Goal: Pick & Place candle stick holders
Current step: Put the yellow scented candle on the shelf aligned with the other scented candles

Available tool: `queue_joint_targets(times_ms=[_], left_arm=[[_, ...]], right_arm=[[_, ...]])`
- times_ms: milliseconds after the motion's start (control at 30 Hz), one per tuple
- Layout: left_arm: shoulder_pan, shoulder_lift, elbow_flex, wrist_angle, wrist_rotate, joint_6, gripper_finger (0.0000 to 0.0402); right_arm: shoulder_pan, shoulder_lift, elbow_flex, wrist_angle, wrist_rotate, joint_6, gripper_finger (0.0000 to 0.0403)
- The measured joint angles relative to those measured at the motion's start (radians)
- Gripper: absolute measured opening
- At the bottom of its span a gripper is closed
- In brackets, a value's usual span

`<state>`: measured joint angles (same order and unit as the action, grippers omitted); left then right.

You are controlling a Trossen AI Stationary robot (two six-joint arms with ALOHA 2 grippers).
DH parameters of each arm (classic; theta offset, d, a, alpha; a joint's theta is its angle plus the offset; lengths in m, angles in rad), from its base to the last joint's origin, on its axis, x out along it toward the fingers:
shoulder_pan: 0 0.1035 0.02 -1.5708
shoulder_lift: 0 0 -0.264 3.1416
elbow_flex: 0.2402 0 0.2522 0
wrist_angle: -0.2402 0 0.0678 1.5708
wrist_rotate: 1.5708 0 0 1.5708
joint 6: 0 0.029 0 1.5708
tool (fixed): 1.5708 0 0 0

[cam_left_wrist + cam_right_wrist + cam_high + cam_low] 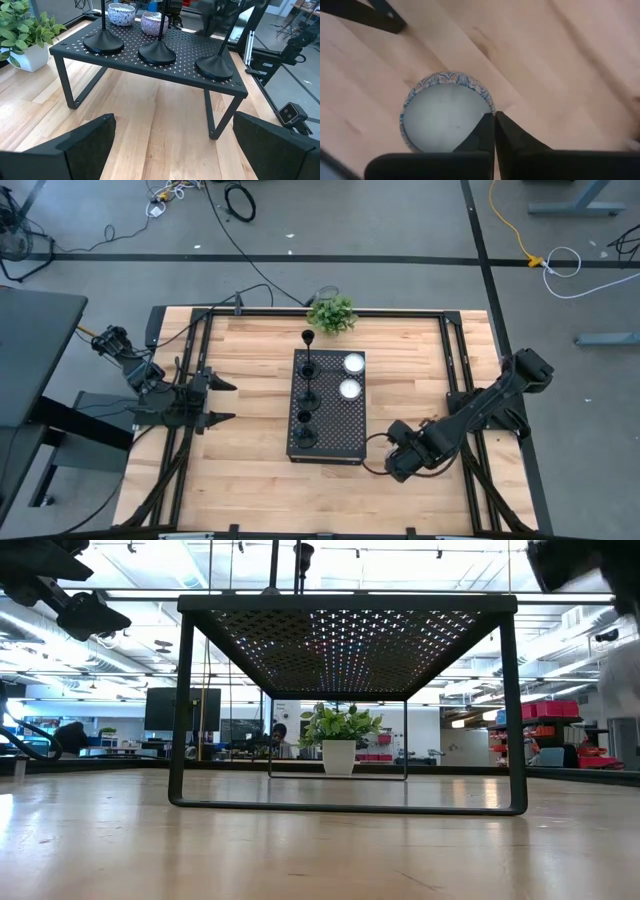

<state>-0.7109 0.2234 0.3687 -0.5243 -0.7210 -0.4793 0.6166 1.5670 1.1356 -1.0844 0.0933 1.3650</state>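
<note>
Tabletop of pale wooden planks (250, 480) carries everything you need, with the large black perforated metal stand (340, 430) set at its centre so both arms can get to it. Behind the stand, at the far edge, sits the small green plant in a white pot (332, 313), out of the working lane.

You will find the task's own pieces, the three slender black metal candle stick holders (157, 52), standing upright in a row along the stand's left side. Their flared round bases rest flat on the perforated top, which is what keeps such thin stems from tipping. None is in a grip. Beside them, on the stand's right side, two small white round candles (353, 363) sit near the far end.

Your left gripper (233, 401) waits well left of the stand with its jaws spread wide and nothing between them, facing the row of holders.

Your right gripper (494, 122) is low over the table near the stand's front right corner, jaws pressed together. Their tips pinch the rim of a third small round candle with a blue patterned edge (445, 117), lifted off the bare wood and moving with the gripper. That is a candle, not a holder, but I judge the pick and place already under way.
</note>
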Motion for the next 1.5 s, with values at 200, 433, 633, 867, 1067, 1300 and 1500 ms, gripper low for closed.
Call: queue_joint_targets(times_ms=[200,433,633,867,1067,1300,1500], left_arm=[[0.0,0.0,0.0,0.0,0.0,0.0,0.0399],[0.0,0.0,0.0,0.0,0.0,0.0,0.0399],[0.0,0.0,0.0,0.0,-0.017,0.001,0.0399],[0.0,0.0,0.0,-0.006,-0.019,0.0,0.0399],[0.0,0.0,0.0,-0.008,-0.019,0.0,0.0399],[0.0,0.0,0.0,-0.015,-0.019,-0.002,0.0399],[0.0,0.0,0.0,-0.028,-0.019,-0.007,0.0399]], right_arm=[[-0.032,0.0,0.242,-0.2,0.04,-0.068,0.0],[-0.104,0.015,0.41,-0.219,0.074,-0.18,0.0],[-0.188,0.086,0.468,-0.212,0.039,-0.306,0.0],[-0.266,0.16,0.537,-0.184,0.023,-0.439,0.0],[-0.316,0.186,0.554,-0.162,0.02,-0.472,0.0],[-0.348,0.222,0.554,-0.134,-0.026,-0.552,0.0],[-0.361,0.222,0.554,-0.128,-0.023,-0.55,0.0]])
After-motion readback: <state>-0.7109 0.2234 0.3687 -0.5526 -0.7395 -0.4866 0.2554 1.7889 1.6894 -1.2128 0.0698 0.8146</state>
